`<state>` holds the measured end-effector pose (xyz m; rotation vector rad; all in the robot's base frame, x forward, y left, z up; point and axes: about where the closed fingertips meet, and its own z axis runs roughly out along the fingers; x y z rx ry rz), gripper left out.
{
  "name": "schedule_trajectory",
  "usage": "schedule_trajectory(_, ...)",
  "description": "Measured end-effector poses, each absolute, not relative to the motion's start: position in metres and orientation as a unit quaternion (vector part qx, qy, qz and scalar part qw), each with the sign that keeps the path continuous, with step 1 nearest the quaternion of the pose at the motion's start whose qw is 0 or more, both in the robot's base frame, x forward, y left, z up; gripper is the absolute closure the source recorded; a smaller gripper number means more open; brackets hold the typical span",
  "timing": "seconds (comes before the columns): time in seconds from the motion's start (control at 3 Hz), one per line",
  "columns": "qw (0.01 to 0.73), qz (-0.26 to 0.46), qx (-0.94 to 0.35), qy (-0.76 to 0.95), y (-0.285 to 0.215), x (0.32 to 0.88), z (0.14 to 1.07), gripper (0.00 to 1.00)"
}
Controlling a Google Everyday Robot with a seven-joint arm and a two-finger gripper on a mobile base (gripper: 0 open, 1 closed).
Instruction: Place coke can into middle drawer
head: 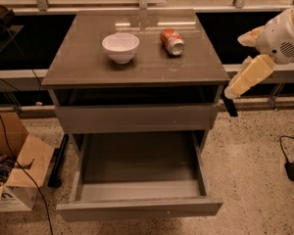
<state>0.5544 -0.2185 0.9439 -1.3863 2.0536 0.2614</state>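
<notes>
End effector [231,102] position: off the right edge of the cabinet, at 3 o'clock from the surface [88,70], raised above the height of the surface and touching nothing that can be seen. Its cream-coloured link slopes down and to the left from the white arm housing [284,35] at 2 o'clock. The end effector is set wide, and it carries nothing.

Coke can [172,41]: lies on its side on the surface, at 3 o'clock from the surface centre, silver end turned toward the camera. It is well apart from the end effector.

White bowl [120,47]: stands upright on the surface at 8 to 9 o'clock from centre, near the can at the can's 9 o'clock, not touching it.

Middle drawer [137,208]: pulled out toward 6 o'clock, below the upper drawer front, which sits flush. The shallow grey tray is exposed and holds no object.

Cardboard box [17,173]: sits open on the speckled floor at 8 o'clock from the cabinet. Dark cables [290,155] lie on the floor at 4 o'clock.
</notes>
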Motion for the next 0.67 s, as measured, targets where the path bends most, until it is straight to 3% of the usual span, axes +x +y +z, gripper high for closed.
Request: schedule_trajectory(0.67,0.369,0.117,-0.471,0.793,-0.190,0.596,0.929,0.00)
